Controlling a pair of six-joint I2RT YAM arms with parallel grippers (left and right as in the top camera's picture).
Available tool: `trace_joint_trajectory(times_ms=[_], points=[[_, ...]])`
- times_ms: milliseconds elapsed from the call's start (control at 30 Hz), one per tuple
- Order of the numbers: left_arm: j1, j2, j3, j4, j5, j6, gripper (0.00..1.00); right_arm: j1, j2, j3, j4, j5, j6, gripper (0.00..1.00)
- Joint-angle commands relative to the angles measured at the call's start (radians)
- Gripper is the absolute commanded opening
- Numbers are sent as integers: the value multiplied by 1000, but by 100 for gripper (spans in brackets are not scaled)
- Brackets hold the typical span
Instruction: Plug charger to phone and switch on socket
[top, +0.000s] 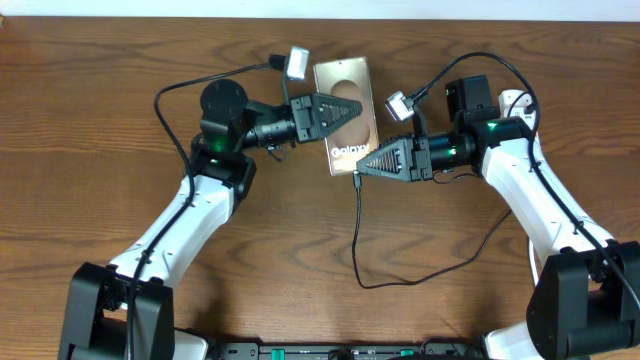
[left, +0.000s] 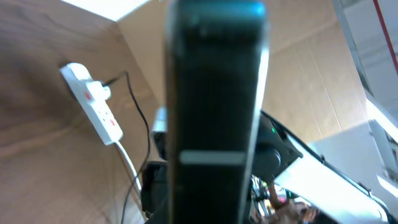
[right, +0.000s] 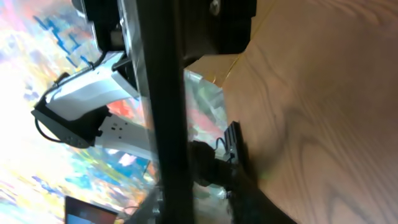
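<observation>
We see the phone (top: 348, 150), a brown-gold slab with white "Galaxy" lettering, slightly tilted near the middle of the bench's far edge. The charger (top: 357, 230), a thin black cable, runs from the phone's near short edge toward the front edge, then curves right. The socket (left: 99, 115), a white strip with red-marked switches, carries a white plug at one end and a white cord at the other.
</observation>
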Motion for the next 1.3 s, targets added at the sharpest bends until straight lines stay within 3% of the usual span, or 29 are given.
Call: trace_joint_trajectory(times_ms=[0, 300, 733, 900, 1033, 1167, 1267], points=[[0, -11, 11, 12, 49, 14, 7, -2, -3, 12, 4, -26, -8, 35], [0, -11, 11, 12, 31, 14, 7, -7, -3, 12, 38, -27, -5, 59], [0, -11, 11, 13, -42, 14, 7, 51, -3, 12, -285, 13, -355, 59], [0, -11, 11, 13, -41, 14, 8, 73, -3, 12, -277, 55, -355, 52], [0, -11, 11, 13, -41, 14, 7, 76, -3, 12, -252, 55, -354, 33], [0, -11, 11, 13, -35, 14, 7, 76, -3, 12, -232, 55, -348, 2], [0, -11, 11, 13, -24, 14, 7, 76, -3, 12, -225, 54, -346, 1]])
